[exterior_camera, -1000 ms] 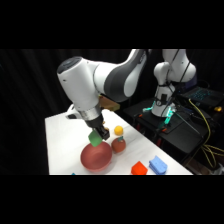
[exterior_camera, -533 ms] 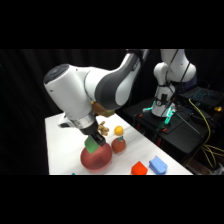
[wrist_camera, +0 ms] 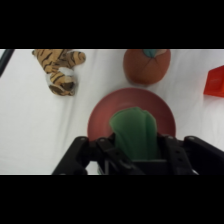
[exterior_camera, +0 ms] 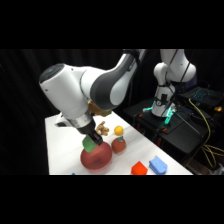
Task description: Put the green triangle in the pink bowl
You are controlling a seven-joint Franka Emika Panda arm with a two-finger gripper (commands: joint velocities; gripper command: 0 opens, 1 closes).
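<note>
My gripper (exterior_camera: 91, 141) hangs just over the pink bowl (exterior_camera: 97, 157) and is shut on the green triangle (exterior_camera: 89, 145). In the wrist view the green triangle (wrist_camera: 134, 132) sticks out from between the black fingers, right above the middle of the pink bowl (wrist_camera: 102, 112). The block is held in the air and does not rest in the bowl. The fingertips themselves are hidden behind the block and the linkage.
A toy tiger (wrist_camera: 59, 68) lies beyond the bowl, a round orange-red fruit (wrist_camera: 146, 65) beside it. A yellow fruit (exterior_camera: 118, 130) sits farther back. A red block (exterior_camera: 139, 169) and a blue block (exterior_camera: 158, 164) lie near the table's front right. A black equipment stand (exterior_camera: 165, 130) flanks the table.
The arm has shifted a little to the side, and the green triangle still hangs close over the bowl. The other objects have not moved.
</note>
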